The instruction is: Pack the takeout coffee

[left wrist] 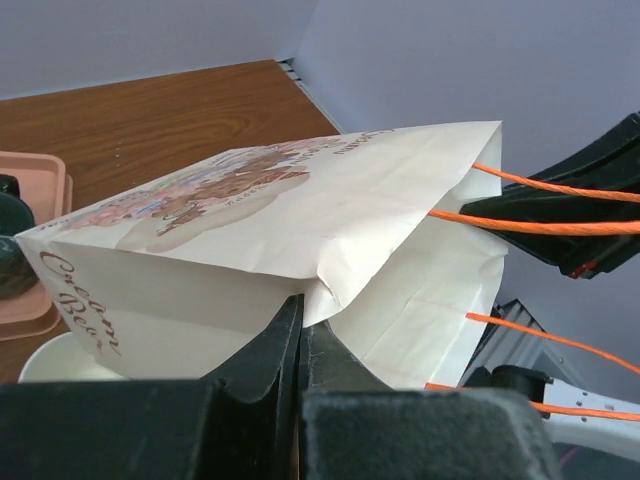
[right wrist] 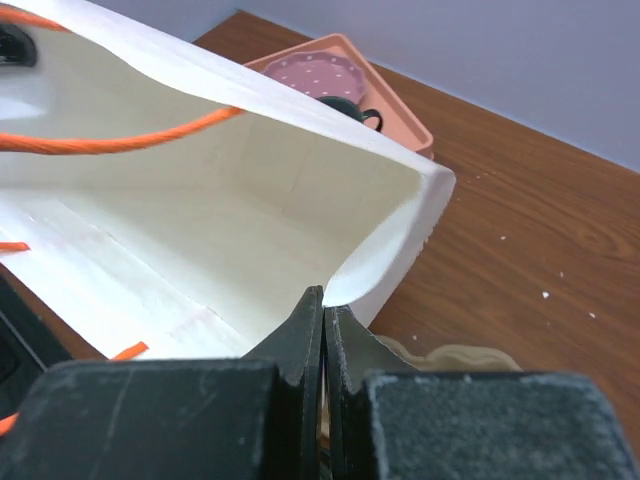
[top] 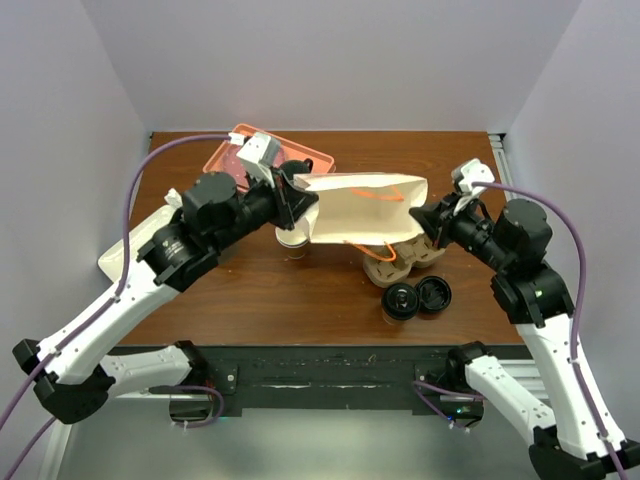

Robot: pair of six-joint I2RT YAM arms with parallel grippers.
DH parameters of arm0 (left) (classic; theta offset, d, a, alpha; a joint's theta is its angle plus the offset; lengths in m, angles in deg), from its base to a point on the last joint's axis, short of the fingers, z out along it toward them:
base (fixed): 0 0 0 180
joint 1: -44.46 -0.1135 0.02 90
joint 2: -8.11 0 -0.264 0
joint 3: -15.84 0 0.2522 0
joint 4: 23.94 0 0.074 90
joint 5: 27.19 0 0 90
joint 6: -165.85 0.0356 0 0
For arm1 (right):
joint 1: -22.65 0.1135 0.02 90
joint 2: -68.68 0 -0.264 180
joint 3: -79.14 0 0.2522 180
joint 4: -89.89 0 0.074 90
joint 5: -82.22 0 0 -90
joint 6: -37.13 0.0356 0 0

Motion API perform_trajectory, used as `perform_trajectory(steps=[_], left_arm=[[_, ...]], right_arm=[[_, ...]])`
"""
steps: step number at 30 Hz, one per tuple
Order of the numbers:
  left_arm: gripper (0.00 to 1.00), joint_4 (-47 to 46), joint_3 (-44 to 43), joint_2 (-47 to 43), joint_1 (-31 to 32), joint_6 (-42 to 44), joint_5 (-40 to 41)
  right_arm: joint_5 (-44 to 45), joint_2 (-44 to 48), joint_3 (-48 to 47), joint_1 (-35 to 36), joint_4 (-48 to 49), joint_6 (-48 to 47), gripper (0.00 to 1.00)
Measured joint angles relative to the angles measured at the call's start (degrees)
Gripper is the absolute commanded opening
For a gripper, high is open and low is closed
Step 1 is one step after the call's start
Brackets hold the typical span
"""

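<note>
The takeout coffee (top: 400, 302), a tan cup with a black lid, stands on the table near the front, right of centre. Above and behind it a white paper bag (top: 360, 208) with orange string handles hangs sideways between both arms. My left gripper (top: 305, 205) is shut on the rim of the bag's open mouth. My right gripper (top: 425, 216) is shut on the rim of the bag's open mouth (right wrist: 345, 285). In the right wrist view the bag's inside (right wrist: 230, 220) holds nothing. Neither wrist view shows the coffee.
A loose black lid (top: 434, 292) lies beside the coffee. A pulp cup carrier (top: 392, 262) sits under the bag's right end, and a lidless cup (top: 293, 240) under its left end. A pink tray (top: 228, 152) at the back holds a dotted plate (right wrist: 310, 75) and a dark mug (right wrist: 352, 108).
</note>
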Motion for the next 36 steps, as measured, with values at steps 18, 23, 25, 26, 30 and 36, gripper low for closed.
perform_trajectory(steps=[18, 23, 25, 26, 30, 36], left_arm=[[0.00, 15.7, 3.7, -6.8, 4.4, -5.7, 0.4], [0.00, 24.1, 0.5, -6.8, 4.4, -8.3, 2.9], [0.00, 26.7, 0.3, -6.7, 4.4, -9.4, 3.7], [0.00, 28.1, 0.3, -6.4, 4.4, -9.9, 3.9], [0.00, 32.5, 0.3, -5.0, 4.4, -11.8, 4.5], [0.00, 36.2, 0.7, -5.9, 4.4, -14.2, 5.6]], right_arm=[[-6.1, 2.4, -7.0, 2.0, -11.0, 3.2, 0.49], [-5.4, 2.1, -8.5, 2.0, -9.0, 8.1, 0.50], [-4.0, 1.9, -8.6, 2.0, -8.2, 10.3, 0.51], [-3.1, 1.7, -8.8, 2.0, -8.0, 11.2, 0.51], [2.9, -0.7, -11.8, 2.0, -8.1, 15.1, 0.51], [8.2, -4.4, -14.2, 2.0, -10.2, 18.0, 0.51]])
